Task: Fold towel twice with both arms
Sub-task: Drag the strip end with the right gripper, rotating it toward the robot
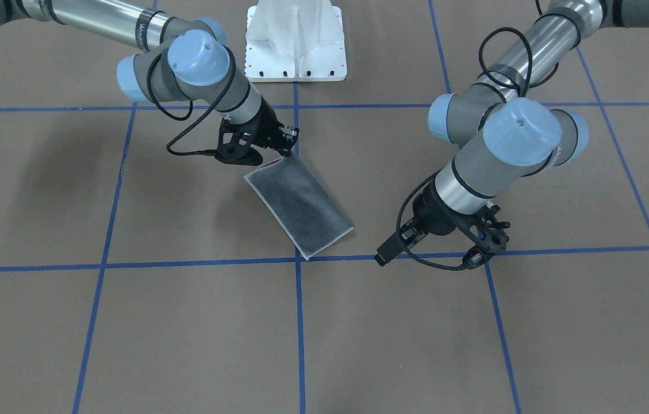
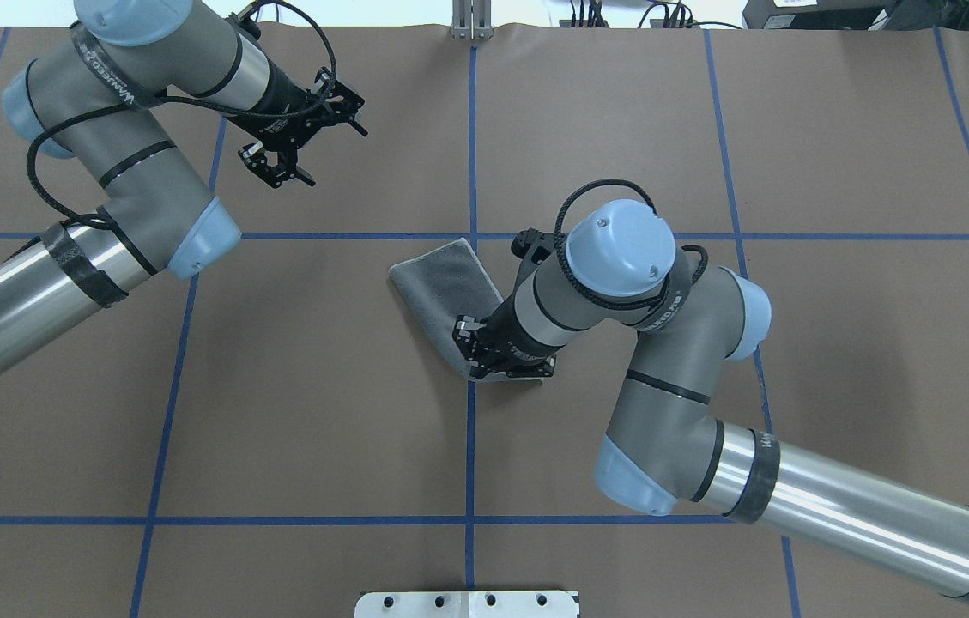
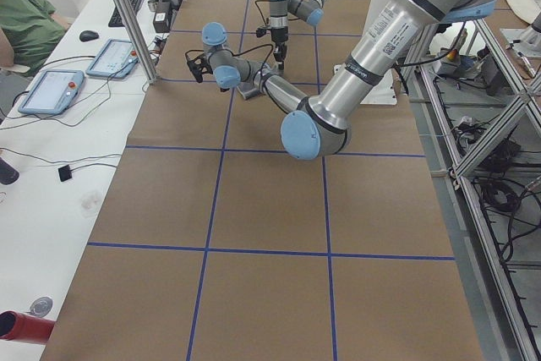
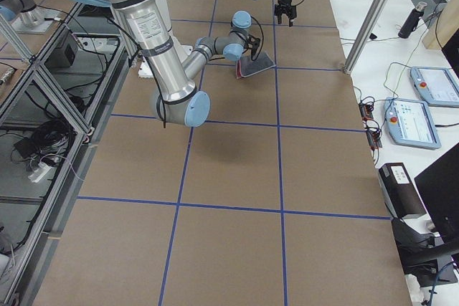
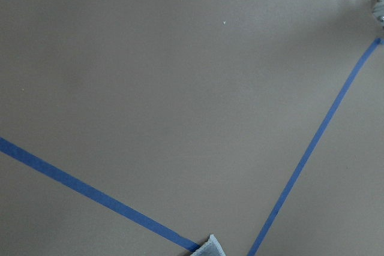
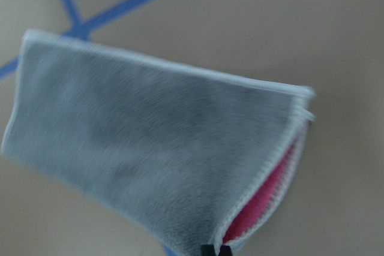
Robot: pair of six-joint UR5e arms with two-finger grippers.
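Now the towel [image 1: 301, 201] lies folded once, grey face out, on the table [image 1: 186, 333] near its middle, its far end crossing a blue tape line [image 1: 299, 322]; the right gripper [image 1: 288, 148] has its fingers pressed together on the towel's corner nearest the robot, where the layers part and show pink; that end is raised slightly off the table; the left gripper [image 2: 282, 170] hangs well apart from the towel, fingers spread, holding nothing.
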